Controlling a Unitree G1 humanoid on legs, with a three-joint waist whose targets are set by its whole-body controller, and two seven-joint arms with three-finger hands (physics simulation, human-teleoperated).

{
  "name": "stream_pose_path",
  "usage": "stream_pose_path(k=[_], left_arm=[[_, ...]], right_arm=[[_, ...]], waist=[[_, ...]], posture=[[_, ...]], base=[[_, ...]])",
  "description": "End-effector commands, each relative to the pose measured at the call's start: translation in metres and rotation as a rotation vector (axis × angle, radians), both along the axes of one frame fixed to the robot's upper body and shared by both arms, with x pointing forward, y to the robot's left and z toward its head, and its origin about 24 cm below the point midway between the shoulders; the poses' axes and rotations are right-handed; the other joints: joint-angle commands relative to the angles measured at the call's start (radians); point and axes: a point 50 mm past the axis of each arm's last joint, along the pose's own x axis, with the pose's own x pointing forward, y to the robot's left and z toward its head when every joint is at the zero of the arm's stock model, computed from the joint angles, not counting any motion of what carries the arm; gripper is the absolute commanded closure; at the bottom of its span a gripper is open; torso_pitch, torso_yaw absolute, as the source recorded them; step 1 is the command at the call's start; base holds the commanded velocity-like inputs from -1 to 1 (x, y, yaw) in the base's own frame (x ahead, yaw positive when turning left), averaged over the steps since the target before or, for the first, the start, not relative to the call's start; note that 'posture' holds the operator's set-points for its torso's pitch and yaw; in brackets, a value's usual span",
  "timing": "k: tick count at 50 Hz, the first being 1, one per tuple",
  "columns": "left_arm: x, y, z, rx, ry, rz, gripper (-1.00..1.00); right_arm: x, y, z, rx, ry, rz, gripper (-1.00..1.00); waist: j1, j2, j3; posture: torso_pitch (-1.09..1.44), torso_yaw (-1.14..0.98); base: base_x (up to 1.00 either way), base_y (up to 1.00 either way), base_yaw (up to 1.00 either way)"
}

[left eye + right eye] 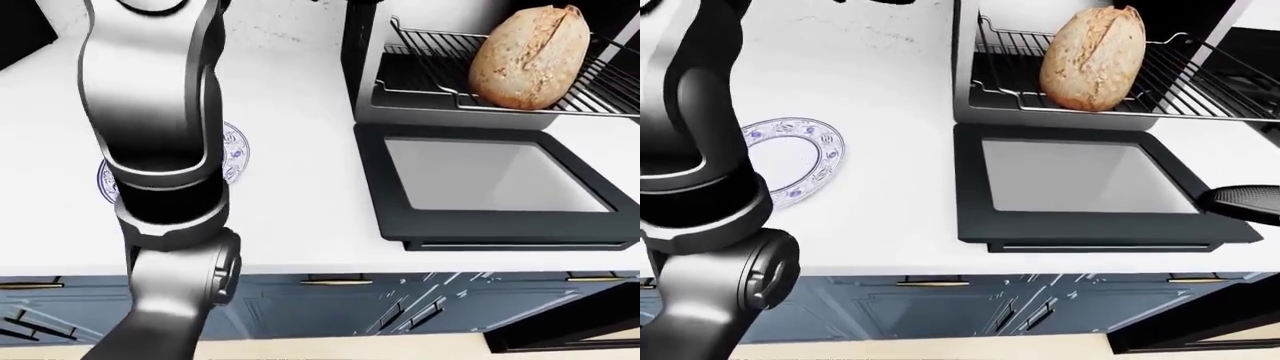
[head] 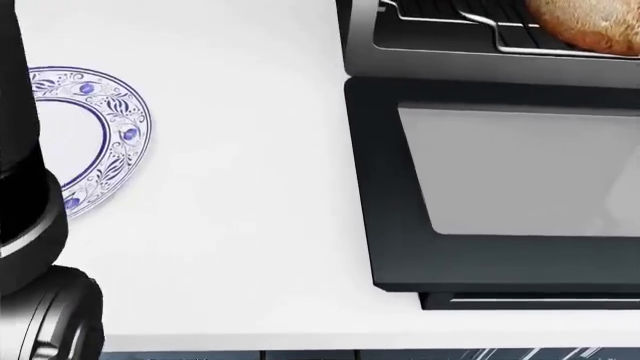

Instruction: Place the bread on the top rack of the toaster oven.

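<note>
The bread (image 1: pixel 1095 58), a brown oval loaf, stands on the wire top rack (image 1: pixel 1200 82) of the toaster oven (image 1: pixel 362 67), with nothing touching it. The oven's glass door (image 1: pixel 1080 184) hangs open, flat over the counter. My left arm (image 1: pixel 155 172) rises from the bottom left and leaves the views at the top, so its hand is out of sight. A dark rounded piece (image 1: pixel 1243 202) pokes in at the right edge of the right-eye view, over the door's corner. It looks like part of my right hand, and its fingers cannot be made out.
A blue-patterned white plate (image 2: pixel 95 135) lies bare on the white counter (image 2: pixel 240 187), left of the oven door. Blue cabinet drawers (image 1: pixel 940 307) run below the counter's edge. The left arm hides part of the plate in the left-eye view.
</note>
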Motion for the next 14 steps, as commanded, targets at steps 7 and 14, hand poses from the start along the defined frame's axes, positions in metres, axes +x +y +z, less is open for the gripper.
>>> stream_pose_path(k=[7,14], left_arm=[[-0.013,0.029,0.002,-0.028,-0.051,0.087,-1.00],[-0.021,0.049,-0.021,-0.021,-0.033,0.143,-1.00]], right_arm=[[-0.004,0.002,0.007,-0.020,-0.043,-0.013,-1.00],[-0.003,0.002,0.006,-0.020,-0.041,-0.011,-1.00]], waist=[[-0.001,-0.002,-0.020],[0.000,0.004,-0.021]], posture=[[0.00,0.00],[0.00,0.00]], base=[[0.00,0.00,0.00],[0.00,0.00,0.00]])
